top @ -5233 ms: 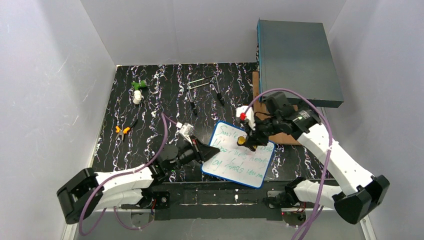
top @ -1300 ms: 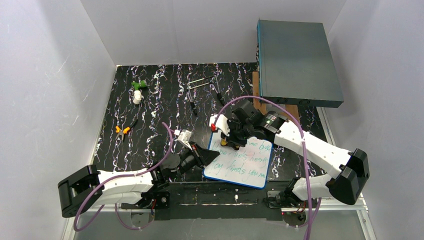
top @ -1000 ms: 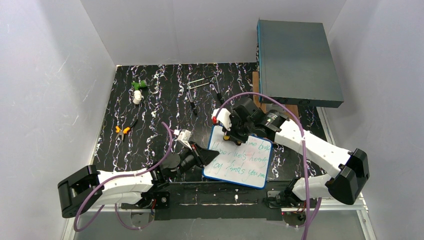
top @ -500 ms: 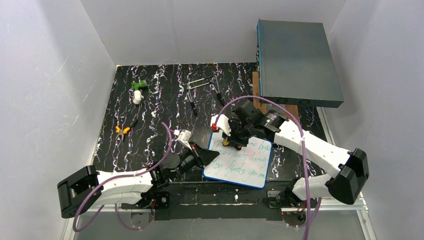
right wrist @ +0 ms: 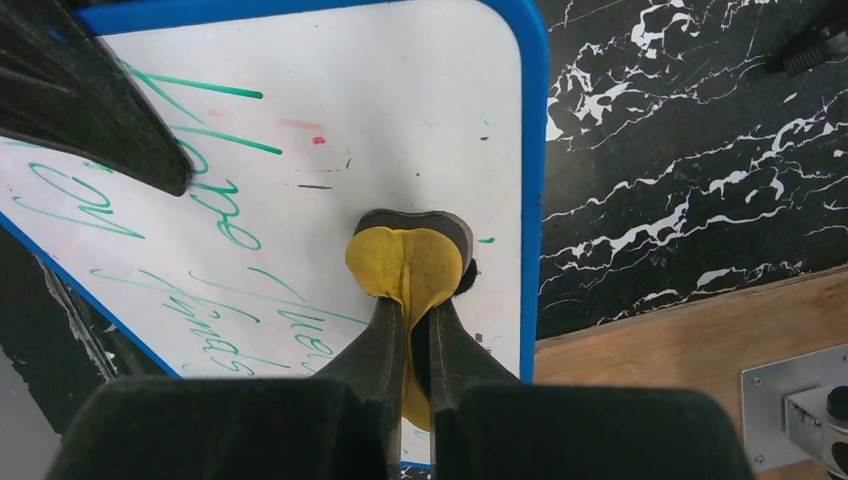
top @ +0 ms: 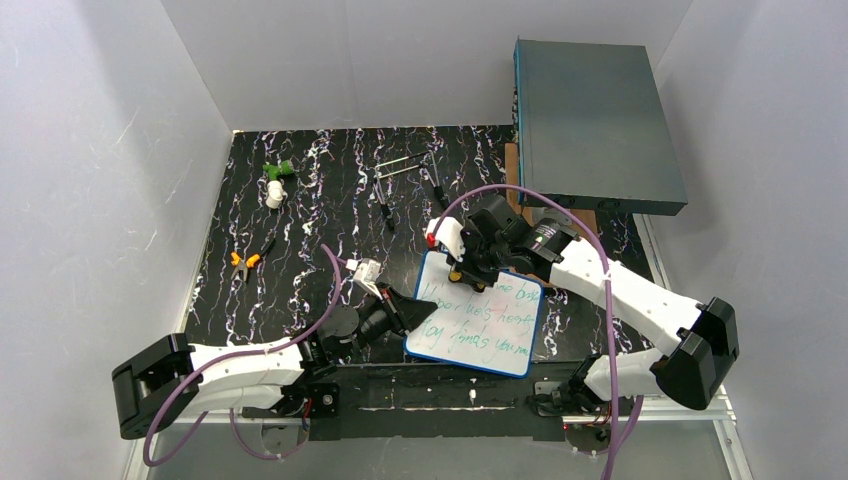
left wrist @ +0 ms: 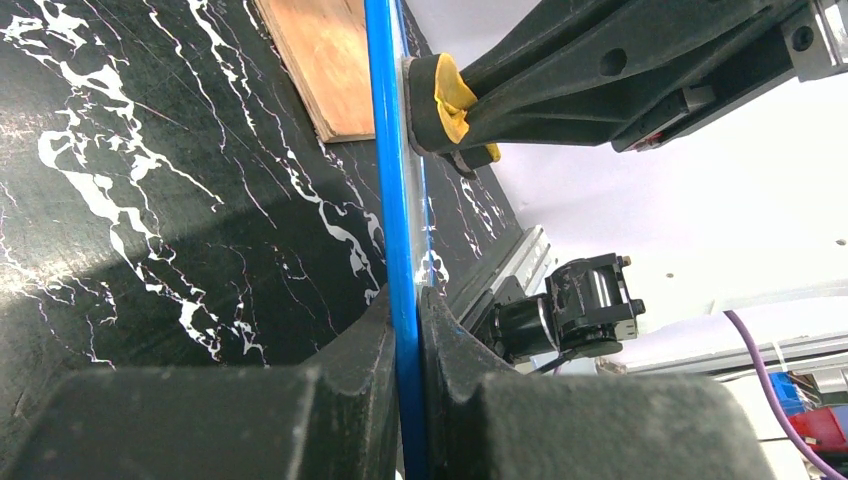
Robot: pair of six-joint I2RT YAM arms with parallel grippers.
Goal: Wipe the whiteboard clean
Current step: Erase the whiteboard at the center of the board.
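The whiteboard (top: 478, 322), white with a blue frame and green handwriting, is held up tilted near the table's front edge. My left gripper (top: 420, 314) is shut on its left frame edge (left wrist: 398, 200), with a finger on either side. My right gripper (top: 470, 276) is shut on a yellow eraser pad (right wrist: 410, 262) and presses it onto the board's upper part (right wrist: 300, 170), close to the blue frame. The eraser also shows in the left wrist view (left wrist: 450, 95). The board around the eraser is wiped white. Green lines of writing remain below.
A large grey-teal box (top: 595, 120) stands at the back right on a wooden board (top: 562, 216). A metal stand with black-ended legs lies behind the whiteboard. Orange pliers (top: 245, 260) and a green and white item (top: 275, 182) lie at the left.
My right gripper moved from the board's upper middle to its upper left and has rubbed back and forth there with the eraser. The top-left writing is gone. The left gripper kept its hold.
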